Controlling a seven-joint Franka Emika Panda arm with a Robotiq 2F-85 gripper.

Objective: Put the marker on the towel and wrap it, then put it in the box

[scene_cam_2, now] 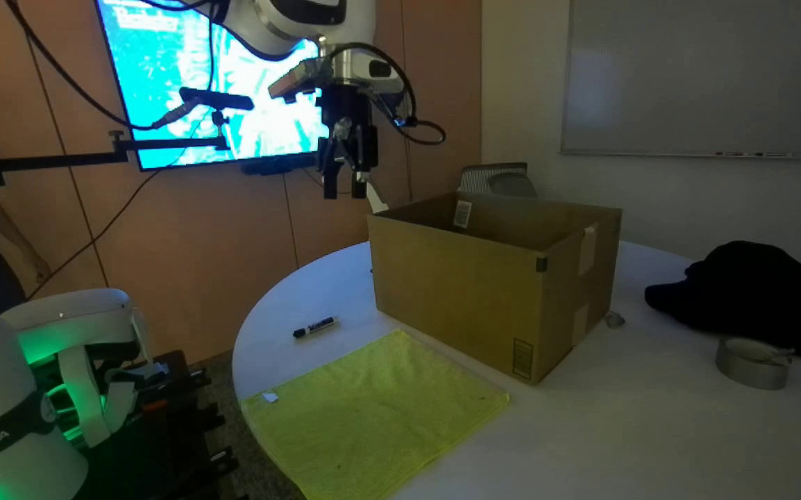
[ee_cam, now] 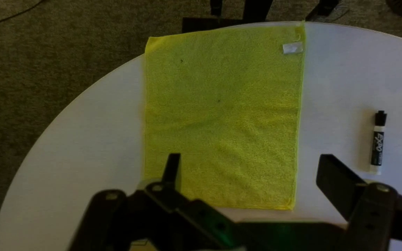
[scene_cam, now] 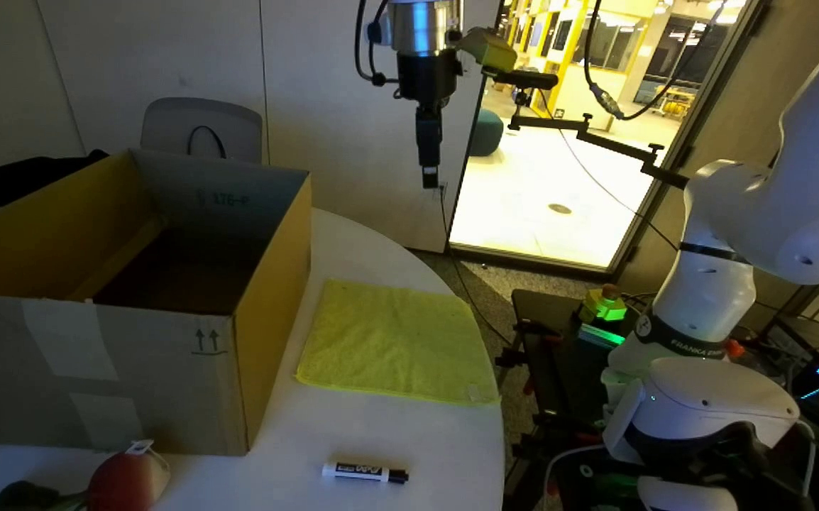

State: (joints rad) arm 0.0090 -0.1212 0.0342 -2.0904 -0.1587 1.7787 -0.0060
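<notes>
The marker [scene_cam: 365,473] [scene_cam_2: 315,327], white with a black cap and dark label, lies on the white table beside the towel, not touching it. Spread flat, the yellow towel [scene_cam: 395,341] [scene_cam_2: 380,417] reaches the table's rounded edge and slightly overhangs it. Beside it stands the tan cardboard box [scene_cam: 97,376] [scene_cam_2: 456,285], its top open and its inside dark. High above the table hangs my gripper [scene_cam: 430,177] [scene_cam_2: 345,191]. In the wrist view the gripper [ee_cam: 249,164] has its fingers wide apart with nothing between them; the towel [ee_cam: 222,104] lies below and the marker [ee_cam: 378,143] to the right.
A red and white round object [scene_cam: 125,475] sits by the box. Black cloth [scene_cam_2: 754,298] and a grey tape roll [scene_cam_2: 752,364] lie on the table past the box. A black jointed camera mount [scene_cam: 580,131] reaches out near the arm.
</notes>
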